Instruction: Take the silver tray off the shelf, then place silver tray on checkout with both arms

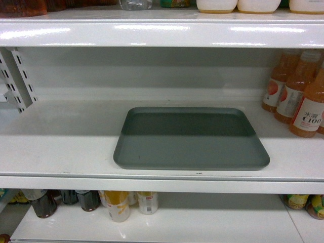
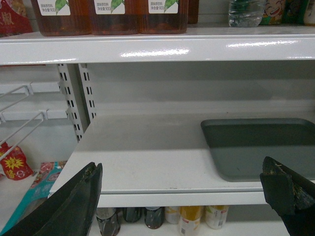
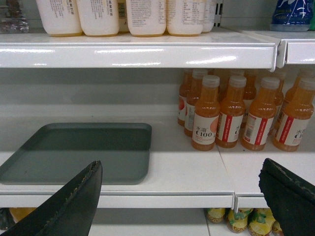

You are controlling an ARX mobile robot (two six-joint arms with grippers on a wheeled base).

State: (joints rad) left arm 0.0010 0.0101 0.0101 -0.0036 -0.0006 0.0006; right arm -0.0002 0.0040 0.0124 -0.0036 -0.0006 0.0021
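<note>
The silver tray (image 1: 191,139) lies flat on the white shelf (image 1: 61,147), near its front edge, empty. In the left wrist view the silver tray (image 2: 261,147) is at the right on the shelf (image 2: 142,152); my left gripper (image 2: 181,183) is open, in front of the shelf edge and left of the tray. In the right wrist view the silver tray (image 3: 83,150) is at the left on the shelf (image 3: 182,167); my right gripper (image 3: 180,178) is open, before the shelf edge and right of the tray. Neither gripper shows in the head view. The checkout is out of view.
Orange juice bottles (image 1: 298,96) stand on the same shelf at the right, several also in the right wrist view (image 3: 236,118). A shelf board (image 1: 162,33) hangs above the tray. Slotted uprights (image 2: 74,98) stand at the left. Some bottles stand on the shelf below.
</note>
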